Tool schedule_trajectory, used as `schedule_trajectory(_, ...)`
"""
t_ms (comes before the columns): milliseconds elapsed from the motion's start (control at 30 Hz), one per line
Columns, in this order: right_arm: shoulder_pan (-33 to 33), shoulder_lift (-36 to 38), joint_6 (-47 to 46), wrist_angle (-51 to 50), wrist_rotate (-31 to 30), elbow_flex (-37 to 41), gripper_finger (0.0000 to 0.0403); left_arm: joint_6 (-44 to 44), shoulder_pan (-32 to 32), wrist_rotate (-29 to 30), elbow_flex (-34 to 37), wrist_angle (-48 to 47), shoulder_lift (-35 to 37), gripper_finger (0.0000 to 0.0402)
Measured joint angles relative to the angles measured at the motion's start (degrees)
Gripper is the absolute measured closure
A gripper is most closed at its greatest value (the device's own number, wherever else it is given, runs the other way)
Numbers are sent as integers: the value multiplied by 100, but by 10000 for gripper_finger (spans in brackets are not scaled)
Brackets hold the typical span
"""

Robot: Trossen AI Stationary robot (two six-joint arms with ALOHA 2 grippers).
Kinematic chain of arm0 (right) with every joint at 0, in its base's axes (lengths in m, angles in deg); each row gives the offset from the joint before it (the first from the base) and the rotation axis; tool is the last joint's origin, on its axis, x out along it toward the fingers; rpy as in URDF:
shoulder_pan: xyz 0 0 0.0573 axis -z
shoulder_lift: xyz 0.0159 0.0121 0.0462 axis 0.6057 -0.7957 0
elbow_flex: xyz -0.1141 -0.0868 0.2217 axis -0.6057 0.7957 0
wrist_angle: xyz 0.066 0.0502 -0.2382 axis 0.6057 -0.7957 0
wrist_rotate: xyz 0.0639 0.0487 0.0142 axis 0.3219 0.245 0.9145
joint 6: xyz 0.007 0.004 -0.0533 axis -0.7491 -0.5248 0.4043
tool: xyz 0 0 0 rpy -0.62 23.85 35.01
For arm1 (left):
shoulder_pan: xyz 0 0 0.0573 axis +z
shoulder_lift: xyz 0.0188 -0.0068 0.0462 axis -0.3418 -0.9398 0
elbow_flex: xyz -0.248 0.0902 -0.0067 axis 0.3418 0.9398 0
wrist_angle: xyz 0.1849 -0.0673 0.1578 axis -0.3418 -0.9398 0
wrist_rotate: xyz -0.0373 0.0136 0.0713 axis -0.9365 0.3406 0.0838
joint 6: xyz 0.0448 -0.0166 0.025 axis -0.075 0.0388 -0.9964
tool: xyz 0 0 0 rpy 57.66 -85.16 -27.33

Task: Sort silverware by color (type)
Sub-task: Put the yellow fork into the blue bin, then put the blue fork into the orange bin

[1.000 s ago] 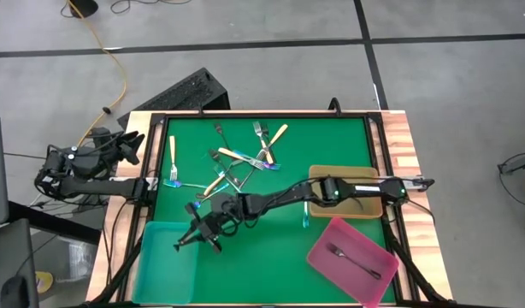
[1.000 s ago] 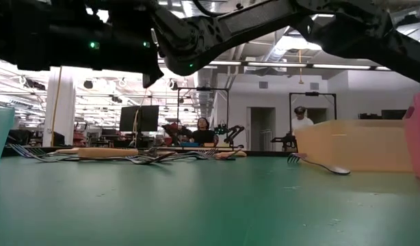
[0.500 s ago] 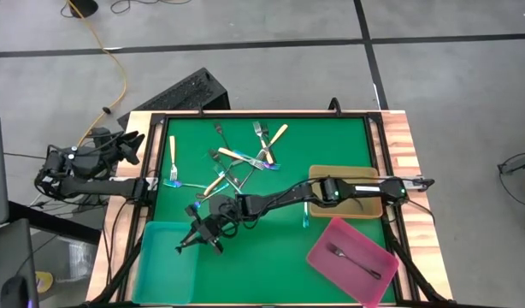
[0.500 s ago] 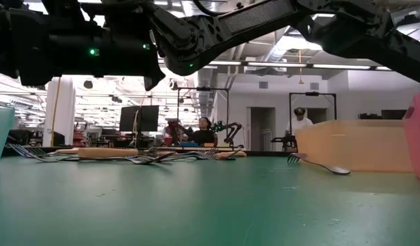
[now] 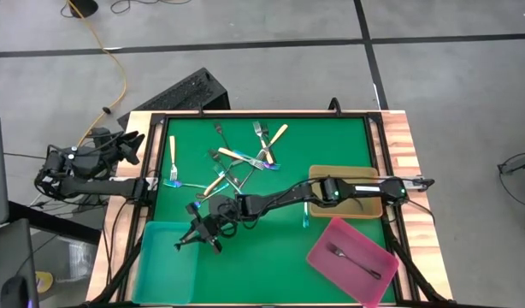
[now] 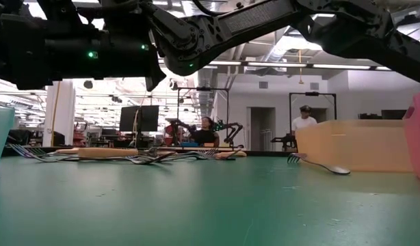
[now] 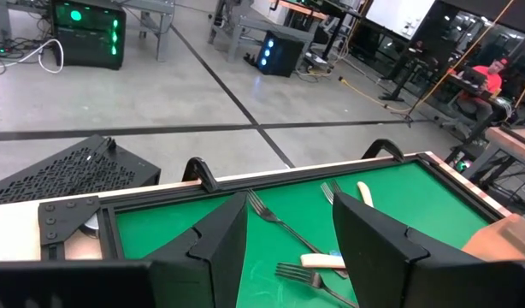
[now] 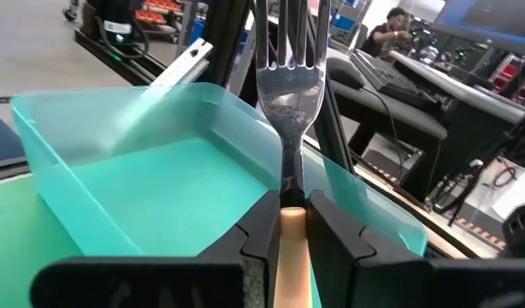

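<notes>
While the right arm stretches across the green mat, the right gripper [image 5: 197, 237] hangs at the teal tray's [image 5: 160, 265] edge, pinching a cream-handled fork [image 8: 287, 128] right between its fingers [image 8: 256, 235] (tines pointing out over the tray's inside in the right wrist view). Most of the other forks sit in a messy pile [image 5: 241, 158] at the far middle of the mat, one iridescent fork [image 5: 174, 183] lies by the left edge, and a dark fork [image 5: 351, 259] is already in the pink tray [image 5: 327, 244]. A tan tray [image 5: 318, 174] sits under the right arm. Off the table's left side, the left gripper [image 5: 126, 144] waits with its fingers [image 7: 220, 244] spread apart.
</notes>
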State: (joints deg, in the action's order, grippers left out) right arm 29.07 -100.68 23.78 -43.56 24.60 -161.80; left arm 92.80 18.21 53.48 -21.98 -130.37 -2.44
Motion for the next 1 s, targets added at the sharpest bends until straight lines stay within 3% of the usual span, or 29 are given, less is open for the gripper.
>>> schedule_trajectory(433,11,0,-115,-97,-8,0,320,-2,0,0,0,0,0,243)
schedule_trajectory(800,11,2,-113,-168,-222,0,244,-2,-1,0,0,0,0,243)
schedule_trajectory(1000,9,2,-131,-199,-398,-41,226,-2,-2,-2,0,0,0,243)
